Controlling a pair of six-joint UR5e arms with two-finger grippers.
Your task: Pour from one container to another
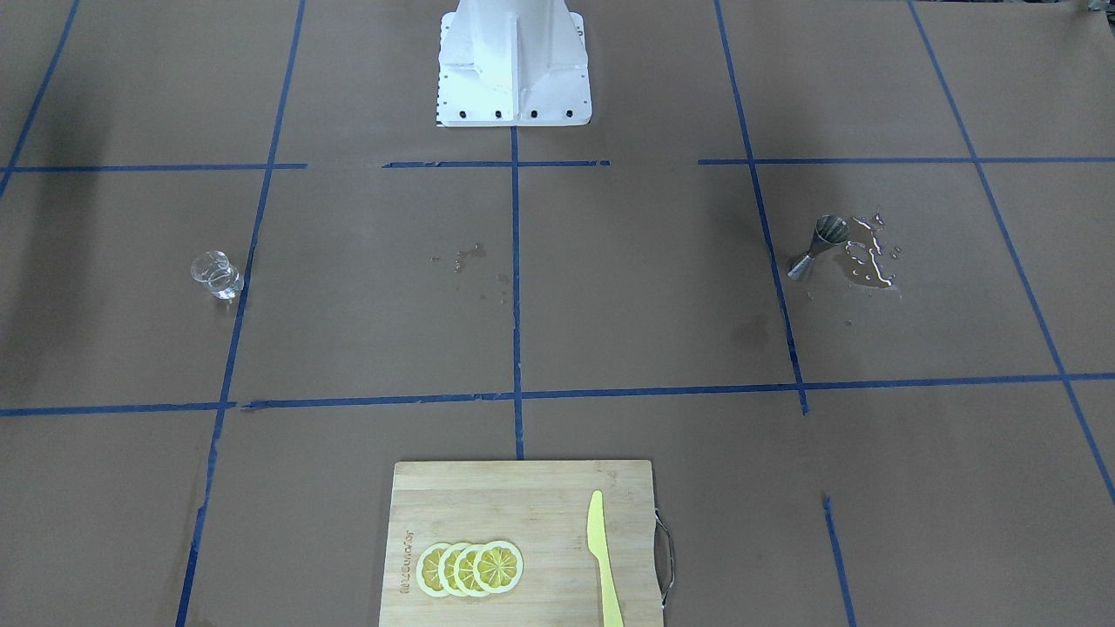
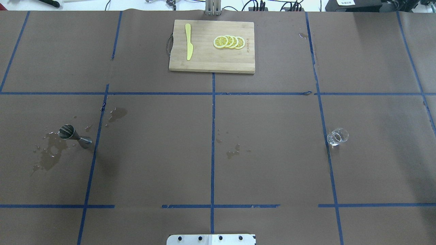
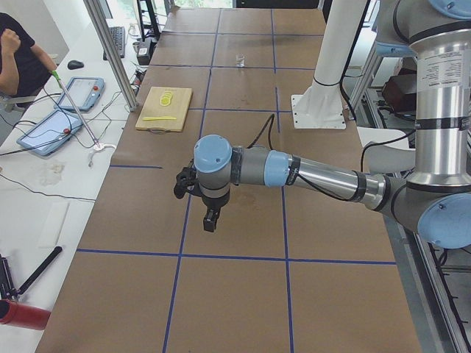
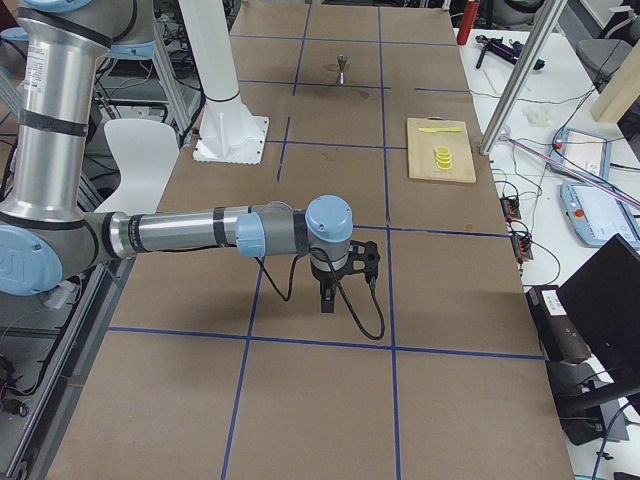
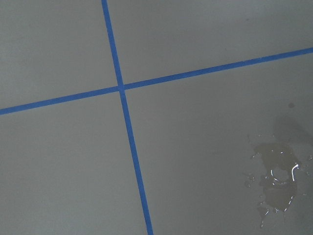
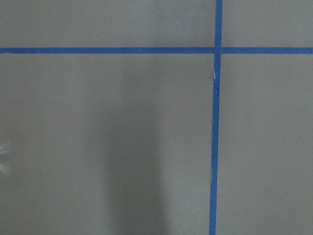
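Observation:
The clear glass beaker point(image 2: 337, 136) sits on the brown paper on the robot's right side, also seen in the front view point(image 1: 216, 274). The steel jigger point(image 2: 75, 133) stands on the robot's left side point(image 1: 819, 247), with spilled water point(image 1: 871, 254) beside it. Neither gripper shows in the overhead, front or wrist views. My left gripper point(image 3: 211, 220) hangs above the table in the left side view. My right gripper point(image 4: 327, 298) does the same in the right side view. I cannot tell whether either is open or shut. Both wrist views show paper and blue tape, and the left one also shows spilled water.
A wooden cutting board point(image 2: 211, 61) with lemon slices point(image 2: 229, 42) and a yellow knife point(image 2: 188, 41) lies at the far middle edge. Small wet spots point(image 2: 233, 153) mark the centre. The white robot base point(image 1: 514, 70) stands at the near edge. An operator point(image 3: 18, 51) sits beside the table.

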